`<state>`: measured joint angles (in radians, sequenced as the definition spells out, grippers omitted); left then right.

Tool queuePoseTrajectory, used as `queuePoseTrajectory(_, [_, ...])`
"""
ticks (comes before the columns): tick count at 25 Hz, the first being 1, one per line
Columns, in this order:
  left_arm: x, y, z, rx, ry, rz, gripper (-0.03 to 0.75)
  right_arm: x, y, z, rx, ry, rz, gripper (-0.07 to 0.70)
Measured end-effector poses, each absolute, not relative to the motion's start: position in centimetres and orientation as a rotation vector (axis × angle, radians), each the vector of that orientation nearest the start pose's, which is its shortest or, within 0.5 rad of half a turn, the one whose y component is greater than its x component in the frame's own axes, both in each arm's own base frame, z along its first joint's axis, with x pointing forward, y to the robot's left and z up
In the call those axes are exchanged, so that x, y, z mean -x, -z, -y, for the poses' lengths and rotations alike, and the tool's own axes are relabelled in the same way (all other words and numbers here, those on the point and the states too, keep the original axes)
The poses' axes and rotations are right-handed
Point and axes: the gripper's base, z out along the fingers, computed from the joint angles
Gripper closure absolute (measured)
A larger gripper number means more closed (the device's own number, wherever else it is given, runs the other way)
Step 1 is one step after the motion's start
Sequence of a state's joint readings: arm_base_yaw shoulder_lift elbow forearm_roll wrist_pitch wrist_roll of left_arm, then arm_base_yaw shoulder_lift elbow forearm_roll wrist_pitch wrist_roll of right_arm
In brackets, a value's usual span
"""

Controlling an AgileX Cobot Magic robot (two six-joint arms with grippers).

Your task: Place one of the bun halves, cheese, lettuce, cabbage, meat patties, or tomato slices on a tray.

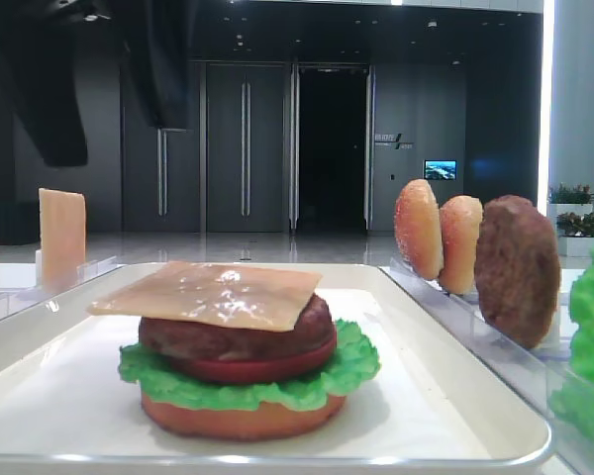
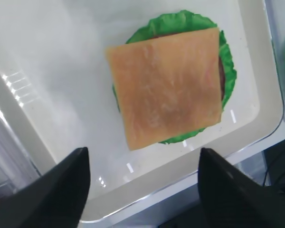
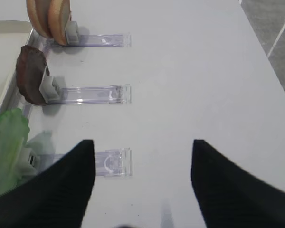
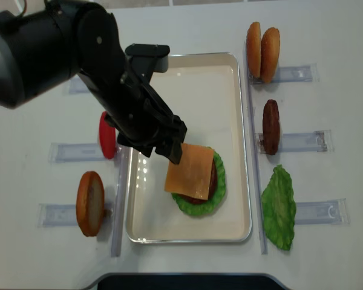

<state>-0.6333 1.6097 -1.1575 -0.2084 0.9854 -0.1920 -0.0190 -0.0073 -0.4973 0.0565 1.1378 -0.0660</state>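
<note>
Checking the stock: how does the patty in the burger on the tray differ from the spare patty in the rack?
The stacked patty lies flat, while the spare patty stands on edge. The stacked one is mostly covered, sandwiched between cheese and a tomato slice on the tray; the spare one is fully exposed in its rack beside the tray. Both are round, dark reddish-brown and bumpy.

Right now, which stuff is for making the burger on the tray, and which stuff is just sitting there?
For the job:
the tray
the cheese on top of the stack
the lettuce, patty and tomato under it
the spare bun halves, meat patty, lettuce leaf and tomato slice
the left gripper, open above the cheese

Just sitting there:
the clear racks
the white table
</note>
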Motion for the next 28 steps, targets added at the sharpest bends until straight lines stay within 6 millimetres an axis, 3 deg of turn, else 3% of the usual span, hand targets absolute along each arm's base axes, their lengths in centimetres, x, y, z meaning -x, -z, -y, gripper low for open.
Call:
queuePoseTrajectory(11, [-24.9, -27.5, 18.7, -0.484, 0.154, -2.988, 0.178, 0.9, -27.0, -0.5, 0.055, -0.018, -2.115, 0.181])
queuePoseTrajectory(17, [-25.4, -28.9, 18.6, -0.466, 0.116, -2.953, 0.178, 0.9, -27.0, -0.5, 0.055, -0.018, -2.115, 0.181])
queuePoseTrajectory(28, [-27.1, -29.1, 16.2, -0.312, 0.11, -2.964, 0.178, 0.9, -27.0, -0.5, 0.055, -0.018, -2.115, 0.181])
